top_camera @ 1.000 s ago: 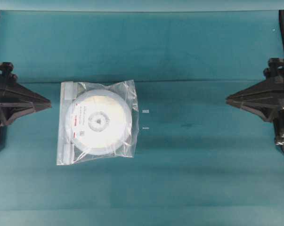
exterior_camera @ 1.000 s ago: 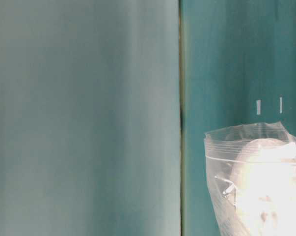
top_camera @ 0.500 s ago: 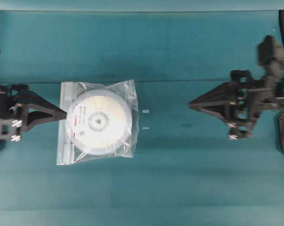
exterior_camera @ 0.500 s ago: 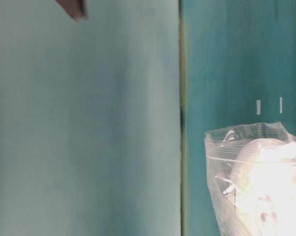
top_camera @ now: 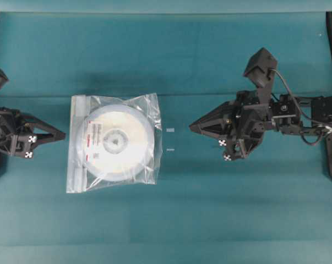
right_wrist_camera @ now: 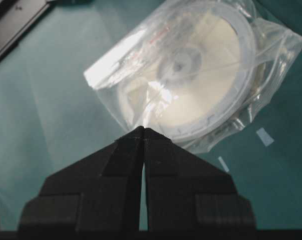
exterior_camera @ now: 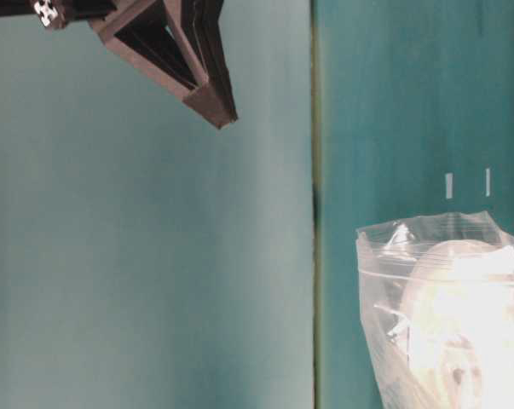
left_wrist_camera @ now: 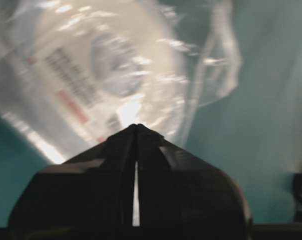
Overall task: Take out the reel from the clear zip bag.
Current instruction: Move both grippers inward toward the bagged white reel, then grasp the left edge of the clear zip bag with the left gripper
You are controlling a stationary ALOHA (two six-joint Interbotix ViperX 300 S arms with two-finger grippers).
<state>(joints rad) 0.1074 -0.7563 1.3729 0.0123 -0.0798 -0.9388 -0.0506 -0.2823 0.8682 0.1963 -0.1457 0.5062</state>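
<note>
The reel (top_camera: 117, 142), a cream disc with a grey hub and a red-marked label, lies flat inside the clear zip bag (top_camera: 113, 143). The crinkly bag's whitish zip strip sits just ahead of the left gripper (top_camera: 63, 133)'s closed jaws, untouched.

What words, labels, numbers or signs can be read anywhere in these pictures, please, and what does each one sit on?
Nothing can be read as text.
Label on the reel, inside the zip bag: dark print lines and red marks, too small and blurred to read.
Left gripper and right gripper: black-and-white square pattern tags, no letters.
Table: two small white tape strips, blank.
</note>
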